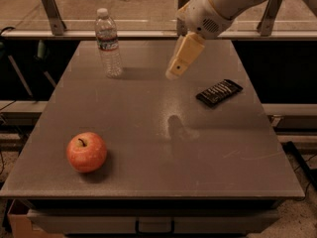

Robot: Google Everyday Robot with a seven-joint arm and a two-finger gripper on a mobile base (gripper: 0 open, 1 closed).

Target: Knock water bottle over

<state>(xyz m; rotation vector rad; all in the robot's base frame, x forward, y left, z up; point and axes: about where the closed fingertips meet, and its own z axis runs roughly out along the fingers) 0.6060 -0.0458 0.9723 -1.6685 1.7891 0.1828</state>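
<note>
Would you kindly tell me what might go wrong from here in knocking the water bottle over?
1. The water bottle stands upright near the far edge of the table; once toppled, it may roll off.
2. The gripper hangs above the table to the bottle's right; a sweep at the wrong height could miss it or merely slide it.

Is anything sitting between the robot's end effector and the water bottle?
No. In the camera view, only bare table separates the end effector, hovering to the right, from the upright water bottle.
</note>
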